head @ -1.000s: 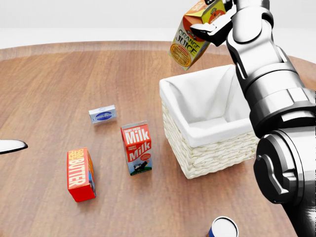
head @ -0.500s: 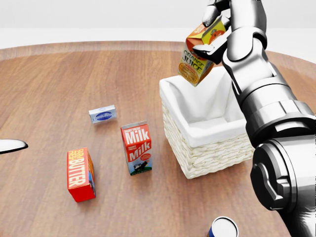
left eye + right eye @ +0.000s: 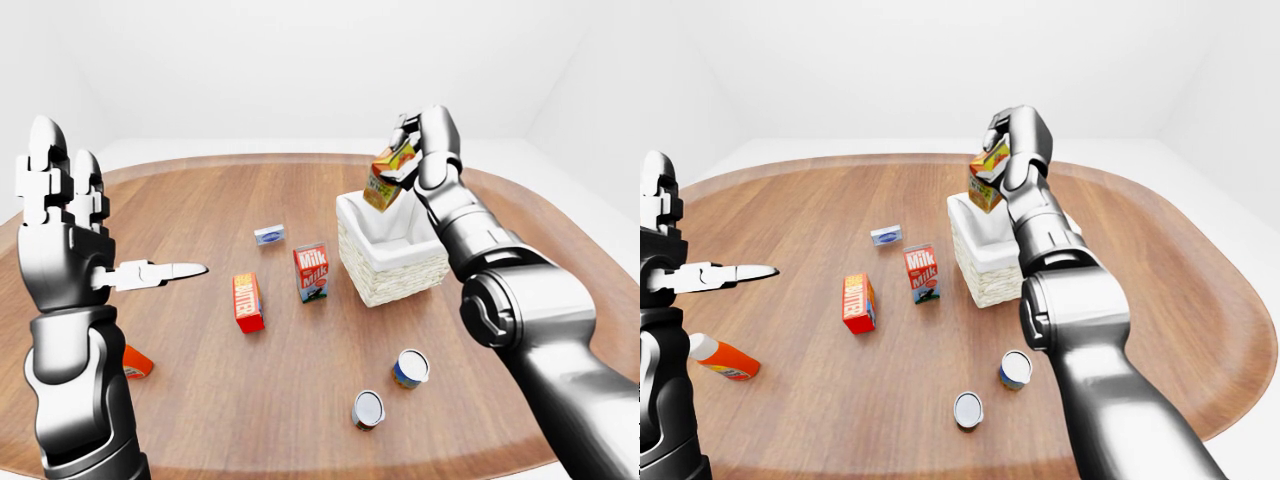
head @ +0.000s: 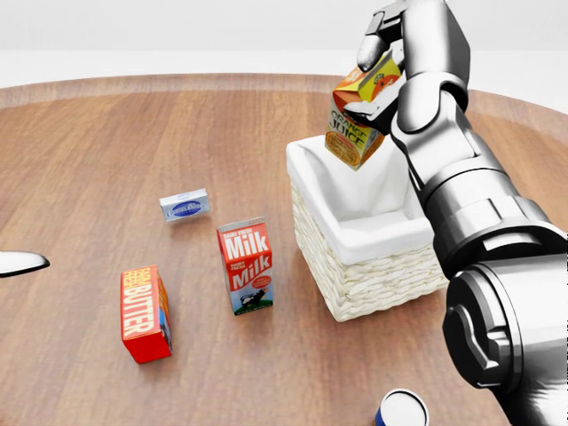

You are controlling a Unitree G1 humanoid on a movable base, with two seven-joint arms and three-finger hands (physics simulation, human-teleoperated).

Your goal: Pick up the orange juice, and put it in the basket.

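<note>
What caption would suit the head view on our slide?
Right hand holds the orange juice tilted over the basket, milk carton standing alongside.

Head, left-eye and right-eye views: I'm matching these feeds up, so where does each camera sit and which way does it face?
Head view: on the head, looking down at the basket; right arm shows.
Left-eye view: on the head, wider over the table; left hand raised open, right hand gripping the orange juice.
Right-eye view: the same scene, shifted sideways.
All share basket, juice and milk carton.

Two cartons: orange juice (image 4: 357,124) and milk (image 4: 246,266). One basket (image 4: 368,235), one butter box (image 4: 145,312), two cans (image 3: 411,368) (image 3: 368,409), one small blue packet (image 4: 185,205), one orange bottle (image 3: 723,357).
</note>
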